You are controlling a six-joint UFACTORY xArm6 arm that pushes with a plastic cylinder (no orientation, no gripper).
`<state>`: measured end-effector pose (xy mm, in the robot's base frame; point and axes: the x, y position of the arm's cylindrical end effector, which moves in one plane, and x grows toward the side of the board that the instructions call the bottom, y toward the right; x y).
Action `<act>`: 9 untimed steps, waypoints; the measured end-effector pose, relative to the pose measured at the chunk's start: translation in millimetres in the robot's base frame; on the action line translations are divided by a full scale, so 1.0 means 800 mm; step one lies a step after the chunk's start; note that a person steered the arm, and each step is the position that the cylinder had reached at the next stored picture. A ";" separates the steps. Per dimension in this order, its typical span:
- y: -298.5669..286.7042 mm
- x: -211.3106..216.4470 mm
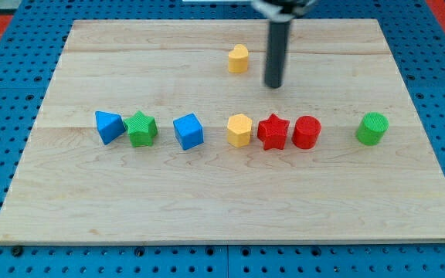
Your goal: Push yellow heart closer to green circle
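My tip (pixel 273 84), no fingers, stands just right of ridged yellow heart (pixel 238 59); green circle (pixel 372 128) well apart

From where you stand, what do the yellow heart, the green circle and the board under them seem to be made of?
The yellow heart and green circle look like matte plastic, possibly 3D-printed: solid colour, with fine ridges on the sides. The board looks like pale wood, with visible grain and plank seams and a smooth, low-sheen finish. My tip, just to the heart's right, is dark and smooth; its material is unclear.
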<state>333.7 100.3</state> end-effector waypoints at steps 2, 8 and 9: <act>-0.231 -0.063; -0.049 0.065; -0.009 0.058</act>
<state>380.3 93.5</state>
